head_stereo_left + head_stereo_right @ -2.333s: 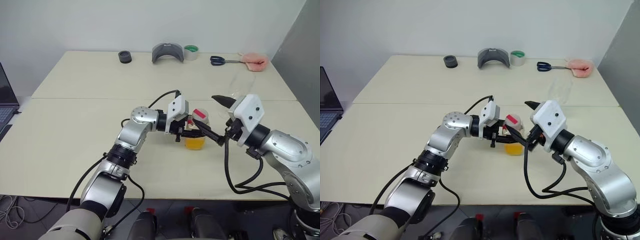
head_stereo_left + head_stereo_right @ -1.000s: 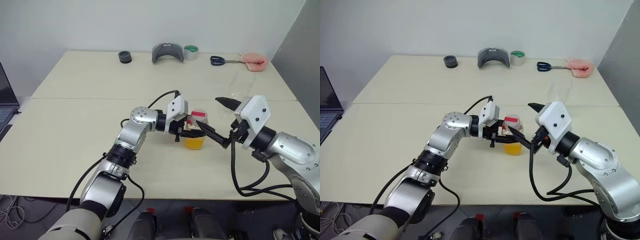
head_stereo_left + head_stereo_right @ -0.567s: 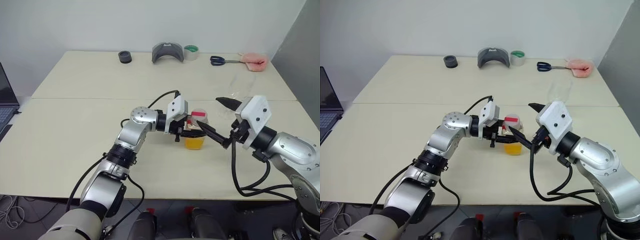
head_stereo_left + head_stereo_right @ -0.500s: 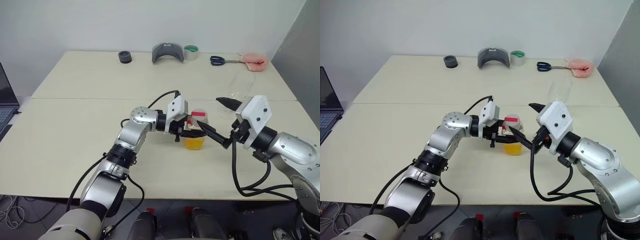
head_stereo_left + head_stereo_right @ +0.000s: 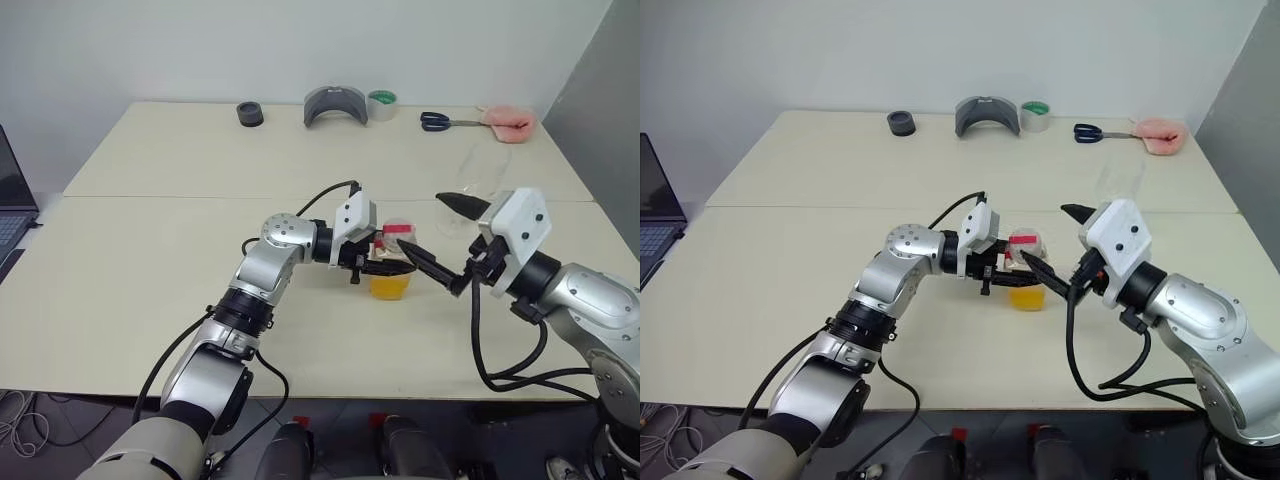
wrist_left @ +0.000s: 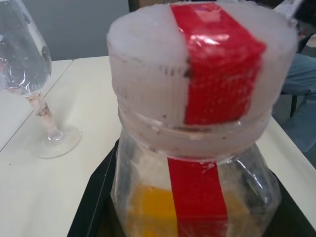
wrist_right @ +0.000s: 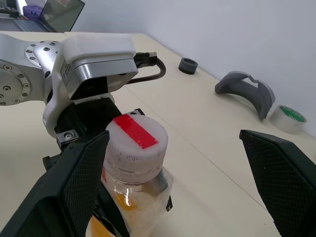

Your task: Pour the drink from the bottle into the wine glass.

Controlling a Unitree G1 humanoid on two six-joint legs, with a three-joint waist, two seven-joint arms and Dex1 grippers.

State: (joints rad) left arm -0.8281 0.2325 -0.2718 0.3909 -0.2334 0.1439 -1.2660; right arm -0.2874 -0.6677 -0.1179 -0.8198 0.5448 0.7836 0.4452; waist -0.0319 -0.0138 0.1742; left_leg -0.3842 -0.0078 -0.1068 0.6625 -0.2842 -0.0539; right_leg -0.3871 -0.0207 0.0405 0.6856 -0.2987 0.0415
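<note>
— While your left gripper [image 5: 385,262] is clamped on the bottle [image 5: 392,262], where exactly does that bottle sit?

— You have it standing upright on the table [image 5: 150,250], pinched high on its body between the two black fingers [image 6: 94,207]. The drink [image 5: 390,285] fills only the lower part, below your grip. The white cap [image 7: 137,137], with a red strip across its top, rises above the fingers.

— And your right gripper [image 5: 440,232]?

— You have it spread wide, holding nothing. One finger [image 7: 74,192] lies just beside the bottle's cap and shoulder; from the wrist camera you cannot tell whether it touches. The other finger [image 7: 281,173] is well apart on the far side, so the cap sits between the two but close against one of them.

— Where is the wine glass [image 5: 481,175] from there?

— Beyond your right gripper, further out on the table, standing upright on its foot and apart from both grippers. Its bowl [image 6: 22,54] looks empty.

— Anything else past the grippers?

— Along the table's far edge: a black ring [image 5: 250,113], a grey curved piece [image 5: 336,103], a tape roll [image 5: 381,103], scissors [image 5: 445,121] and a pink object [image 5: 507,123].
</note>
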